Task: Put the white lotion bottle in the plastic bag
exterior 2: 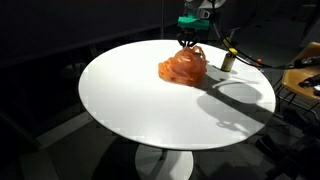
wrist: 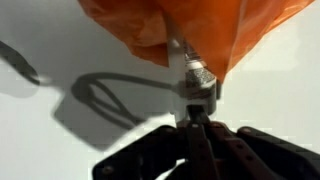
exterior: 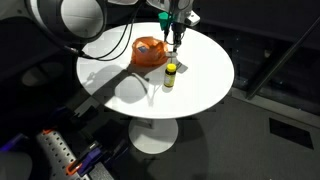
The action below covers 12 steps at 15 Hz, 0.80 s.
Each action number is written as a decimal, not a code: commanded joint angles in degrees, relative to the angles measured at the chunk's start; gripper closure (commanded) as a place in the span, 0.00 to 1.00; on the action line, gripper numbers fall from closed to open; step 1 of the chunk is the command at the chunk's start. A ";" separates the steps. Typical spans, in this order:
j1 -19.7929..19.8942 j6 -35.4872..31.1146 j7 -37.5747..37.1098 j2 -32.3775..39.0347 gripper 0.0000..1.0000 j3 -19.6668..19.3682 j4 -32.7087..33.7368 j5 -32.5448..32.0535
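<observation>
Two things matter for this step: where the opening of the bag is, and how low the release is made. In the wrist view the hand [wrist: 197,125] has its two dark fingers almost together, pinching a slim whitish lotion bottle [wrist: 196,78] by its near end. The bottle is small and blurred there, so its identity is my judgement and not something I can read. Its far end lies at the lower edge of the crumpled orange plastic bag [wrist: 205,25]. I cannot tell if it is already inside the mouth or only against the outer folds. In an exterior view the hand hangs just above one side of the bag, which sits on the round white desk [exterior: 205,90]. A small yellowish bottle with a yellow cap [exterior: 170,75] stands on the desk just beside, apart from the bag.

To do the step well, I think the hand should bring the bottle over the bag until its tip is clearly above the opening and not above the rim. The thin plastic will probably fold under any push, so pressing down risks closing the mouth. The fingers should open only when the bottle is low inside, so that it does not slide off the soft heap onto the desk. A slow approach also helps to avoid knocking the yellowish bottle nearby.
</observation>
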<state>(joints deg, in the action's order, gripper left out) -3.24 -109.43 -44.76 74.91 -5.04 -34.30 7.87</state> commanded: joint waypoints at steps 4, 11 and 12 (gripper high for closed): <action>-0.41 0.61 -0.68 -0.80 0.73 -1.37 0.73 -0.72; -0.54 0.69 0.03 0.09 0.23 -1.36 1.28 -0.56; -0.62 0.70 -0.01 0.27 0.15 -1.36 1.39 -0.58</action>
<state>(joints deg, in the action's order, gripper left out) -3.61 -109.41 -44.75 74.61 -6.15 -34.06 7.72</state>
